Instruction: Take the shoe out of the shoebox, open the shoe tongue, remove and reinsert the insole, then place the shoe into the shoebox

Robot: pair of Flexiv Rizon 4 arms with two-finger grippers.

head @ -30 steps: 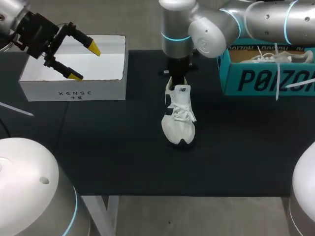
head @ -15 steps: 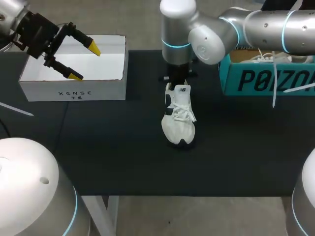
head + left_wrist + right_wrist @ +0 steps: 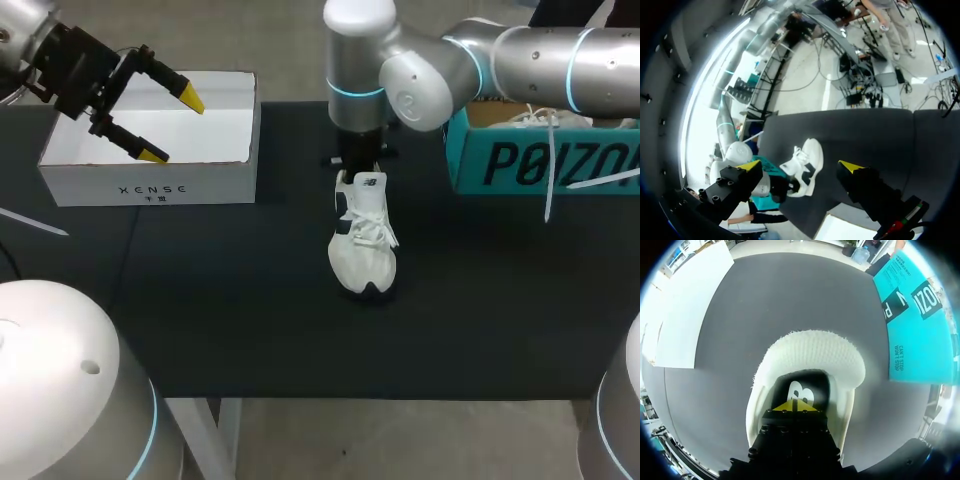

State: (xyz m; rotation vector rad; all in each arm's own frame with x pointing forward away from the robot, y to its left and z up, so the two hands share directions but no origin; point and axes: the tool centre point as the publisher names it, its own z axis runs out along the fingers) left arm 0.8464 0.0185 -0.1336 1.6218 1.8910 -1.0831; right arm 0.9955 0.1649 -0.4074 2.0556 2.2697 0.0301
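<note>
A white shoe point(image 3: 362, 238) with dark trim stands on the black table mat, toe toward the near edge. My right gripper point(image 3: 358, 160) hangs straight down over its heel end. In the right wrist view the right gripper point(image 3: 797, 405) is shut, its yellow tips pressed together on a black patch with a white logo inside the shoe point(image 3: 810, 352); whether it pinches anything I cannot tell. My left gripper point(image 3: 165, 122) is open above the white box point(image 3: 150, 182) at the far left. From the left wrist view the shoe point(image 3: 805, 167) lies far ahead of the left gripper point(image 3: 799, 166).
A teal shoebox point(image 3: 540, 155) stands at the back right with another white shoe point(image 3: 545, 115) in it; it also shows beside the shoe as the teal shoebox point(image 3: 920, 320). A loose white strap point(image 3: 548, 180) hangs from my right arm in front of that box.
My right arm's upper links have swung slightly left and down. Its gripper stays at the shoe's heel end. The shoe and the left arm have not moved.
</note>
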